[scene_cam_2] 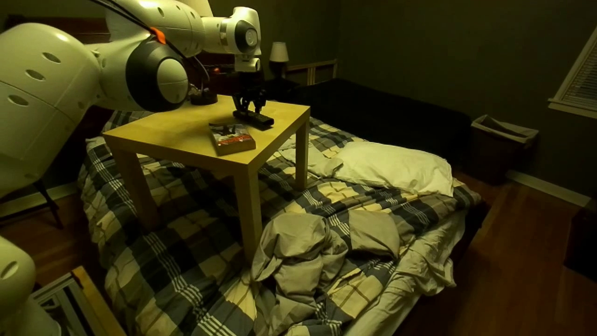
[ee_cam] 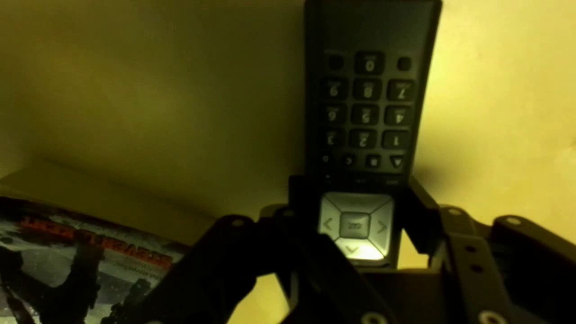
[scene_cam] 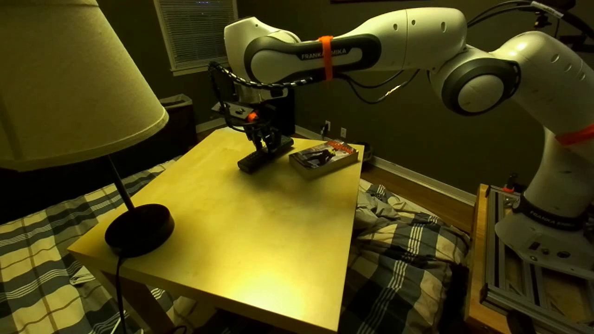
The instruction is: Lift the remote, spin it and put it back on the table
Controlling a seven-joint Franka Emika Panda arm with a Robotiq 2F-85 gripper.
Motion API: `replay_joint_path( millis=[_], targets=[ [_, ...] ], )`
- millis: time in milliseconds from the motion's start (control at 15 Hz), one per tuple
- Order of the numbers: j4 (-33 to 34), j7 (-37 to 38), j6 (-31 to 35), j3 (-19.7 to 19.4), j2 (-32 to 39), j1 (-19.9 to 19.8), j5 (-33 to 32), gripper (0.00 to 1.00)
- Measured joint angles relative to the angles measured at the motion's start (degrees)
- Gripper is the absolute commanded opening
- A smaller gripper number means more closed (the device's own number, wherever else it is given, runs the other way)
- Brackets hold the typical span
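Note:
The remote is a slim black bar with number keys and a silver arrow pad. It shows in both exterior views (scene_cam: 253,160) (scene_cam_2: 261,121) and fills the upper middle of the wrist view (ee_cam: 365,101). My gripper (scene_cam: 265,146) points down over the middle of the remote; it also shows in an exterior view (scene_cam_2: 251,110). In the wrist view, the gripper (ee_cam: 355,202) has a finger against each long side of the remote, by the arrow pad. The remote lies level at or just above the yellow-tan table (scene_cam: 222,208); I cannot tell whether it touches. Its near end sticks out past the gripper.
A thick paperback book (scene_cam: 325,157) lies close beside the remote; it shows in the wrist view (ee_cam: 90,270) too. A lamp with a black base (scene_cam: 139,229) and large shade (scene_cam: 74,83) stands at a table corner. The table stands on a plaid-covered bed (scene_cam_2: 196,242).

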Motion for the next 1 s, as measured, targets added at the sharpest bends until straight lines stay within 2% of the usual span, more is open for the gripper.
replay_joint_path(
  millis=[200,400,533,800,1000],
  targets=[
    [0.1,-0.9,1.3,0.0,0.3,0.0,-0.2,0.99],
    [0.7,-4.8,0.8,0.0,-0.2,0.6,-0.9,1.0],
    [1.6,-9.3,-2.7,0.0,-1.1,1.4,-2.1,1.0],
    [3.3,-20.5,-10.6,0.0,-4.2,3.0,-6.3,1.0],
    [4.0,-30.7,-12.1,0.0,-6.5,3.2,-8.4,1.0]
  ],
)
